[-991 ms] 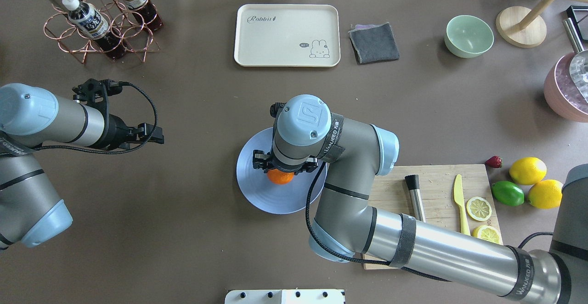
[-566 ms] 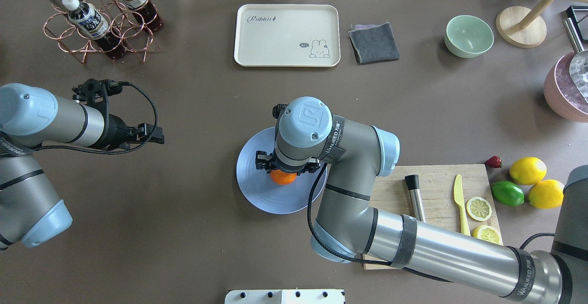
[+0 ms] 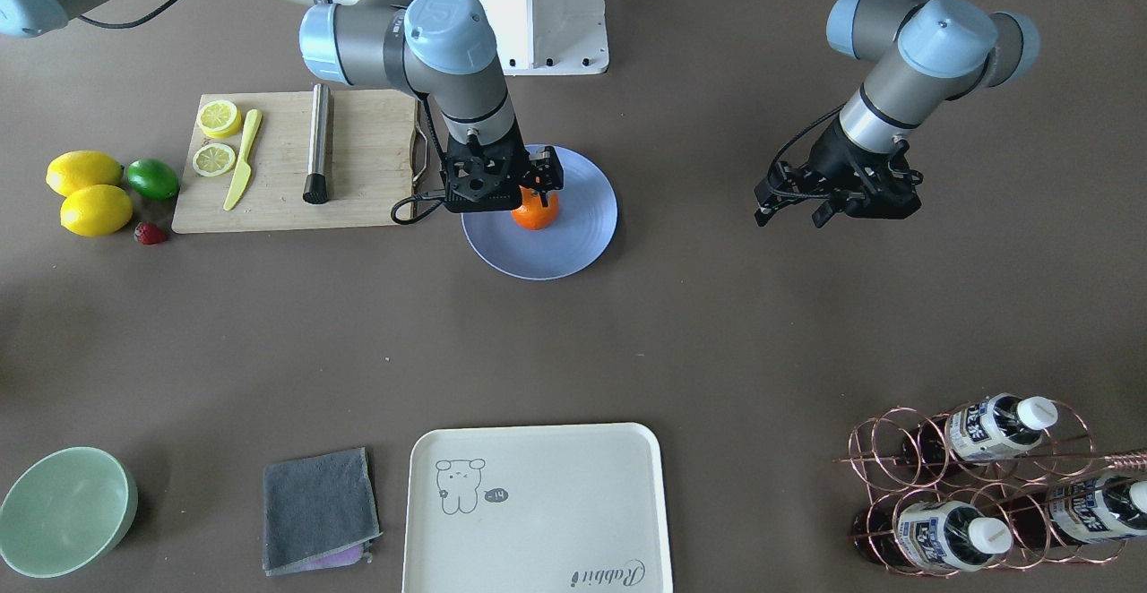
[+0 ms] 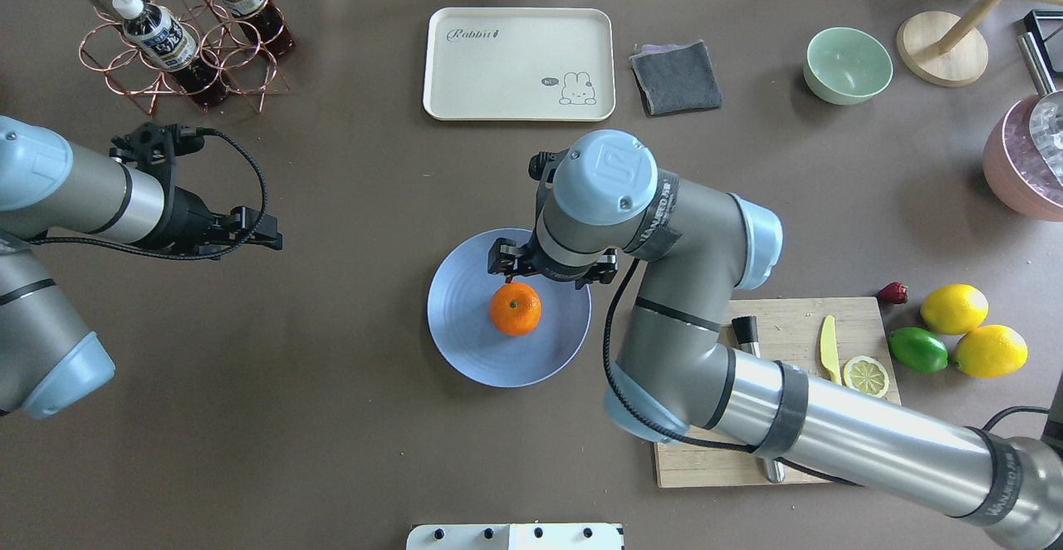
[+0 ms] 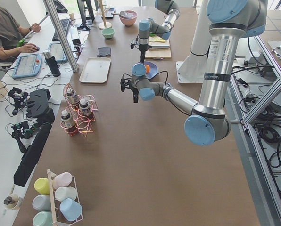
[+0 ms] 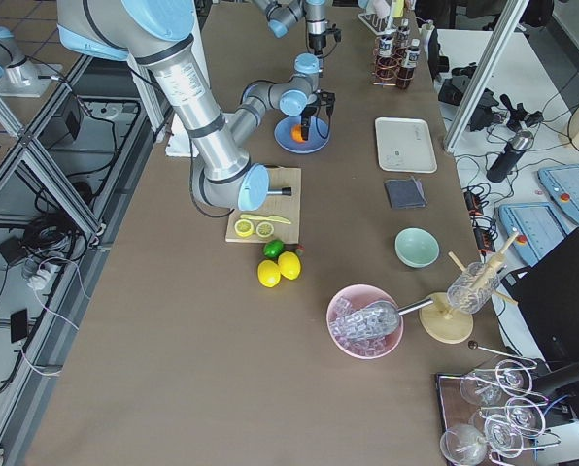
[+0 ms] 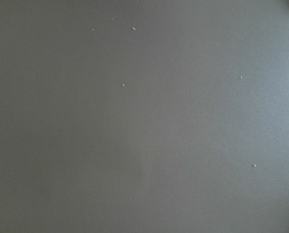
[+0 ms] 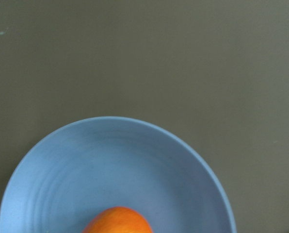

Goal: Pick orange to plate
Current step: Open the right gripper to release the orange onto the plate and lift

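The right pincer [image 3: 536, 183] hangs just above the orange [image 4: 515, 308], jaws spread and gripping nothing. The orange sits free near the middle of the plate [image 4: 465, 342], stem dimple up. The plate lies on the tabletop [image 4: 332, 417], just beside a board [image 4: 706, 467] carrying a knife [image 4: 828, 336] and two lemon slices [image 4: 865, 375]. Past the board lie two lemons [image 4: 953, 307] and a lime [image 4: 917, 349]. Well apart on the other side, the left pincer [image 3: 789, 212] hovers over bare tabletop, parted and empty.
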Controlling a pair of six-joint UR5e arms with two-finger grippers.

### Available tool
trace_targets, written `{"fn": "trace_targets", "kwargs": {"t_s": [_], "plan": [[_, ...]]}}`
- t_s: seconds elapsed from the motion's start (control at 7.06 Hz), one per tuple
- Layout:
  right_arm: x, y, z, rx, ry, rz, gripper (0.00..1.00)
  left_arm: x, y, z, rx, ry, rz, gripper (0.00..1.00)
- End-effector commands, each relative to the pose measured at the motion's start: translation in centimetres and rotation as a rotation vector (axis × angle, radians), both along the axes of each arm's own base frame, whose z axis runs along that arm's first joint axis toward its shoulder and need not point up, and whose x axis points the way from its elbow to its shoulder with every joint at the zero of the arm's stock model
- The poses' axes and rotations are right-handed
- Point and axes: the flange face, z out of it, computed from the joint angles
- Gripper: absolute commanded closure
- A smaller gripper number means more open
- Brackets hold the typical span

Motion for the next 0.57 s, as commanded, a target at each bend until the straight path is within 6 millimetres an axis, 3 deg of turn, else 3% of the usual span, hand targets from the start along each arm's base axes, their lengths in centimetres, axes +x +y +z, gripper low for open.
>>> {"fn": "trace_targets", "kwargs": {"t_s": [0.0,0.14,0.28,0.42], "plan": [[16.8,-6.1,8.3,0.049,0.021,-0.073,0.0,-8.7,-2.2,4.3,0.045,-0.004,0.061,0.03],[23.8,-8.3,14.9,0.115,0.057,-0.14,0.0,-13.3,-3.1,7.0,0.066,-0.006,0.07,0.03],[30.8,-9.3,20.7,0.162,0.078,-0.193,0.0,-17.1,-3.8,9.3,0.082,0.001,0.078,0.03],[36.8,-9.2,26.1,0.198,0.097,-0.235,0.0,-20.9,-2.5,12.8,0.09,-0.026,0.082,0.03]]}}
